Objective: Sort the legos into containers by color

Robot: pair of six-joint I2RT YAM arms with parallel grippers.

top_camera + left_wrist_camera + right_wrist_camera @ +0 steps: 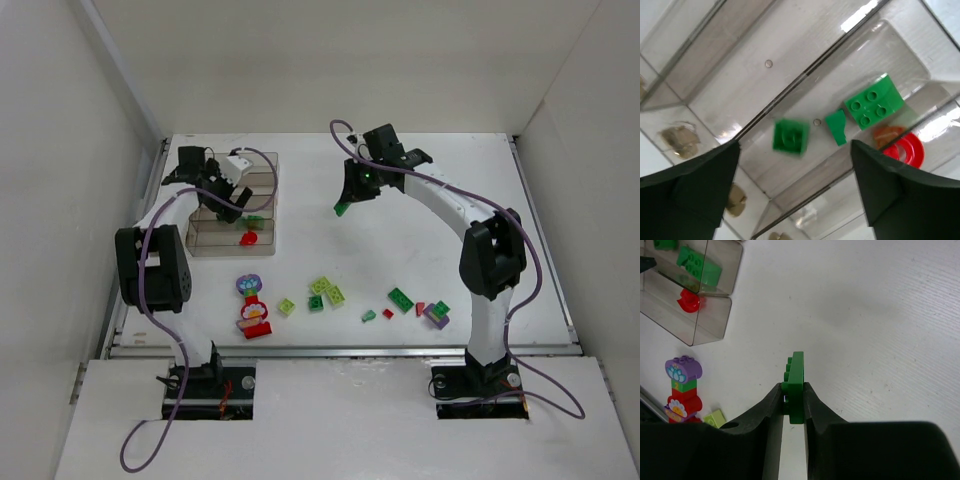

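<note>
while in tray (715, 75), three green legos (874, 102)

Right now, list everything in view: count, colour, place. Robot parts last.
tray: one, clear brownish, divided, far left of the table
green bricks in tray: three, sharing one compartment
red piece in tray: one, in the neighbouring compartment
flower-topped piece: one, red, white and purple, near left
lime bricks: three, loose, near centre
loose green bricks: four, near centre to right
red bricks: two, small, among those
purple brick: one, near right
held green brick: one, in the right pincer
table: one, white
left pincer: open, over the tray
right pincer: shut on the brick, above mid-table
</note>
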